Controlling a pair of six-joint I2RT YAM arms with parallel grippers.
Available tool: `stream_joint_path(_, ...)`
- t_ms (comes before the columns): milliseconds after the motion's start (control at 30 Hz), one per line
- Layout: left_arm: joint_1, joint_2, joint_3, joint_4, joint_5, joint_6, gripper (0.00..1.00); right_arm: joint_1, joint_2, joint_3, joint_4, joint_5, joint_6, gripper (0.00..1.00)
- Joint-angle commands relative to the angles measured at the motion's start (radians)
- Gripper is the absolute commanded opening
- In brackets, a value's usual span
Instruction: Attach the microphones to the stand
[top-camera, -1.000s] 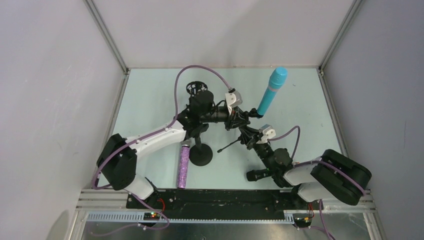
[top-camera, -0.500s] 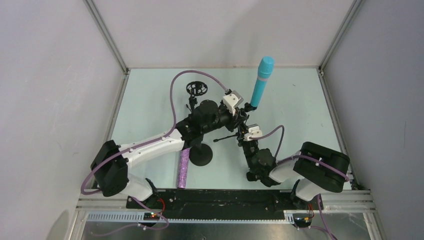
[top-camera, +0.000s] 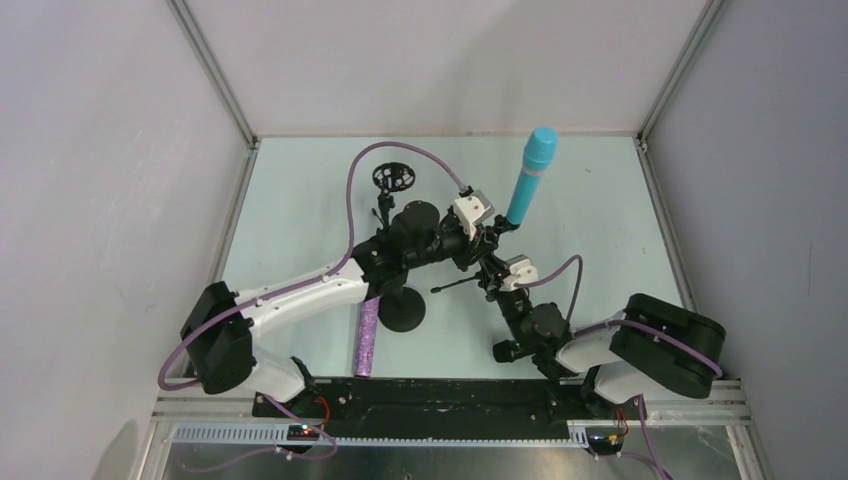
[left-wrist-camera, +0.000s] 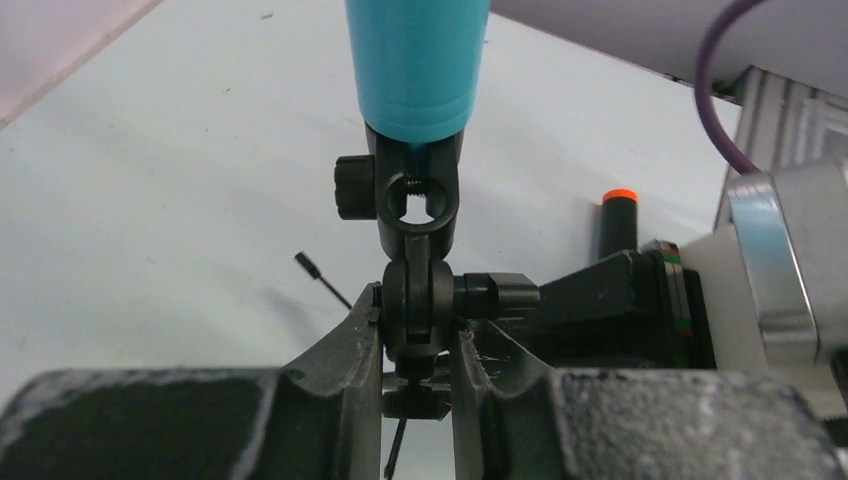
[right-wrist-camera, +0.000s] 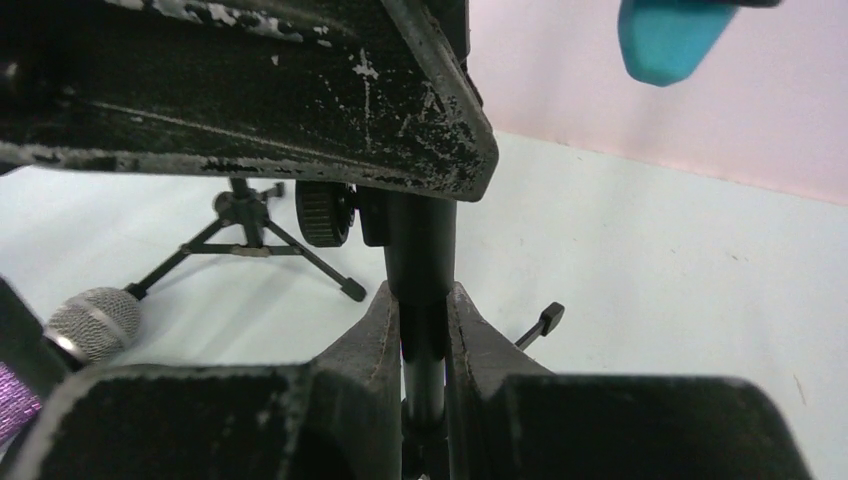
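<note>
Top external view: your cyan microphone (top-camera: 530, 178) is raised over the middle of the desk (top-camera: 620, 210), with both arms meeting beneath it. The purple microphone (top-camera: 367, 338) lies by the front edge.

Left wrist: your left gripper (left-wrist-camera: 418, 345) is clamped narrow on the clip (left-wrist-camera: 418, 290) under the cyan body, and the black microphone (left-wrist-camera: 619, 222) is beyond it.

Right wrist: your right gripper (right-wrist-camera: 422, 340) pinches the stand pole (right-wrist-camera: 420, 240).

I'd say you're mating clip to pole. Next, keep both aligned and tighten.

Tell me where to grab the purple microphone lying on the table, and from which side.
Take the purple microphone by its glitter barrel, nearer the tail, coming straight down with the jaws across it. It lies flat, and its head end sits beside the round stand base, likely crowding a grip there.
</note>
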Motion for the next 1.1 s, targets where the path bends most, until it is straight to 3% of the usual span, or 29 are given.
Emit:
stream_joint_path(0, 0.034, -0.133, 0.128, 0.176, 0.253, 0.101, 0.00, -0.093, -0.081, -0.087, -0.125, -0.175, 0.096, 0.00)
stream_joint_path(100, 0.063, -0.141, 0.140, 0.178, 0.431, 0.141, 0.00, -0.164, -0.142, -0.105, -0.211, -0.282, 0.175, 0.00)
stream_joint_path(267, 0.076, -0.152, 0.156, 0.194, 0.436, 0.102, 0.00, -0.180, -0.181, -0.105, -0.238, -0.217, 0.170, 0.00)
stream_joint_path(433, 0.067, -0.150, 0.171, 0.235, 0.285, -0.021, 0.00, -0.131, -0.145, -0.090, -0.163, -0.058, 0.124, 0.00)
stream_joint_path(733, -0.027, -0.146, 0.194, 0.300, -0.147, -0.065, 0.00, -0.034, -0.053, -0.023, -0.084, 0.245, 0.078, 0.00)
stream_joint_path(867, -0.080, -0.123, 0.222, 0.316, -0.323, -0.065, 0.00, -0.018, -0.018, 0.010, -0.050, 0.302, 0.045, 0.00)
stream_joint_path(1067, -0.106, -0.097, 0.246, 0.337, -0.423, -0.084, 0.00, 0.003, 0.002, 0.018, -0.010, 0.286, -0.023, 0.00)
